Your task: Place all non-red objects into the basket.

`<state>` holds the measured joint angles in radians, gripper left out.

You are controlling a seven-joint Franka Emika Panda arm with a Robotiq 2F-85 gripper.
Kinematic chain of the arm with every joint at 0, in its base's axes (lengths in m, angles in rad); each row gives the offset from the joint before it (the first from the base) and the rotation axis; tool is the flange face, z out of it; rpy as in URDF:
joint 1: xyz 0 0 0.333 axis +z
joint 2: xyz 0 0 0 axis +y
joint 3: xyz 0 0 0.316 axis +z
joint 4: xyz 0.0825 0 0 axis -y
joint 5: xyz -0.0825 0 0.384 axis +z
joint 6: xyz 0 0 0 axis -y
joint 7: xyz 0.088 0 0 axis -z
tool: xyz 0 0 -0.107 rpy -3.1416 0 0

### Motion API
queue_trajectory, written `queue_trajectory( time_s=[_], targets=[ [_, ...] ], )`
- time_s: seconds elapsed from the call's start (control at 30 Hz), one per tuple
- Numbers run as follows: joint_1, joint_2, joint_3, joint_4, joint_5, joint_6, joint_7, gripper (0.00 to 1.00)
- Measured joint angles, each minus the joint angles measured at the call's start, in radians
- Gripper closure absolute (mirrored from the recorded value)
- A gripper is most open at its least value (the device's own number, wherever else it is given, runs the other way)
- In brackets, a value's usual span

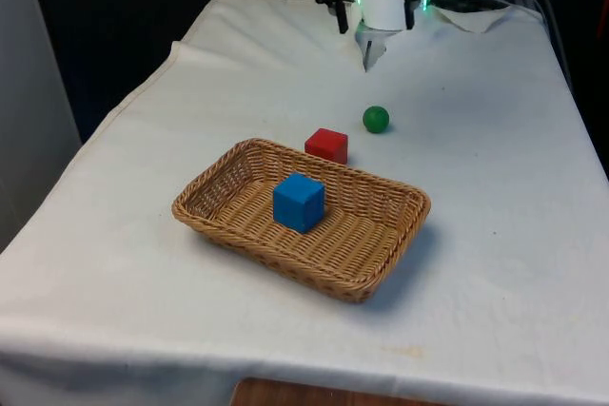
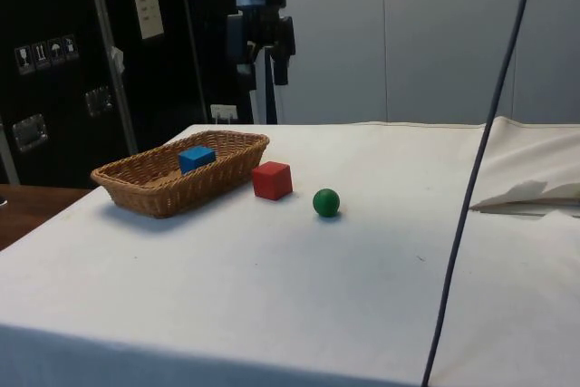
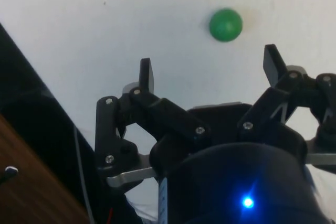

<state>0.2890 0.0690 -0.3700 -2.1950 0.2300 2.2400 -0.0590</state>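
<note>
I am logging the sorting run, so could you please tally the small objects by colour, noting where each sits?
Blue: 1, the blue cube lying in the basket.
Green: 1, the green ball on the cloth.
Red: 1, the red cube on the cloth, just outside the basket.
Total: 3.

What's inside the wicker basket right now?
One blue cube sits inside the basket, resting on its woven floor. The red cube and green ball lie outside on the cloth. What the cube covers of the floor cannot be seen.
</note>
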Motion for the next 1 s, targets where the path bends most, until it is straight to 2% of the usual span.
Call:
queue_trajectory(
  time_s=[0.43, 0.5, 0.8, 1.0],
  targets=[
    [0.001, -0.068, 0.058, -0.090, -0.032, 0.047, 0.048, 0.00],
    [0.001, -0.080, 0.069, -0.107, -0.050, 0.061, 0.061, 0.00],
    [0.001, -0.096, 0.095, -0.138, -0.090, 0.091, 0.088, 0.00],
    [0.001, -0.097, 0.137, -0.161, -0.120, 0.133, 0.140, 0.00]
  ],
)
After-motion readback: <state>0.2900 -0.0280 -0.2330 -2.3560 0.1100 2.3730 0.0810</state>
